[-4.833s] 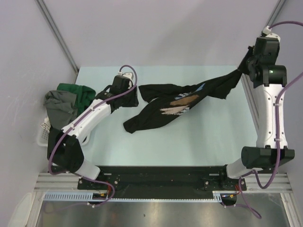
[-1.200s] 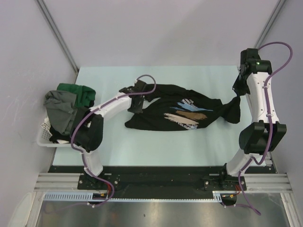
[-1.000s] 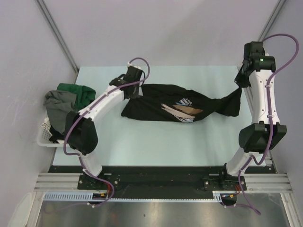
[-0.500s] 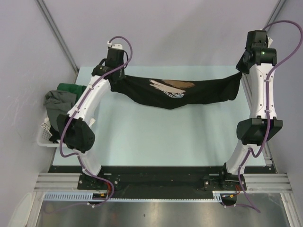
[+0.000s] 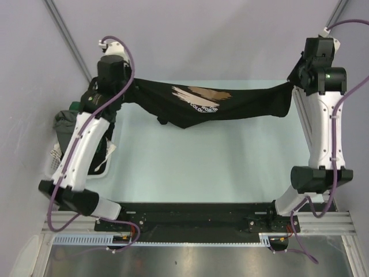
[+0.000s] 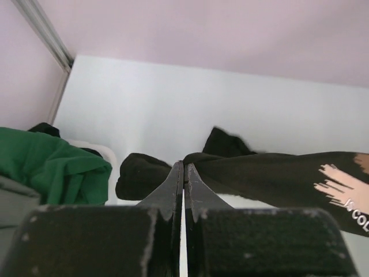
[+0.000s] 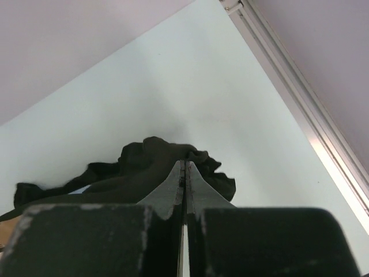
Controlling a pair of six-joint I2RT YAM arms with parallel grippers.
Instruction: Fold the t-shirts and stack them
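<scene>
Lettering [image 5: 199, 108] on black t-shirt [image 5: 253, 107] includes "COL", remainder unreadable.

Pale mint table top [image 5: 202, 167], matte, evenly lit, only soft shadows. Plain lilac-grey walls [image 5: 219, 34] on 3 sides. 2 aluminium posts, left [image 5: 68, 40] and right [image 5: 342, 7]. Near edge: black base plate [image 5: 190, 209], aluminium rail [image 5: 196, 221], brushed steel sheet [image 5: 190, 259].
</scene>
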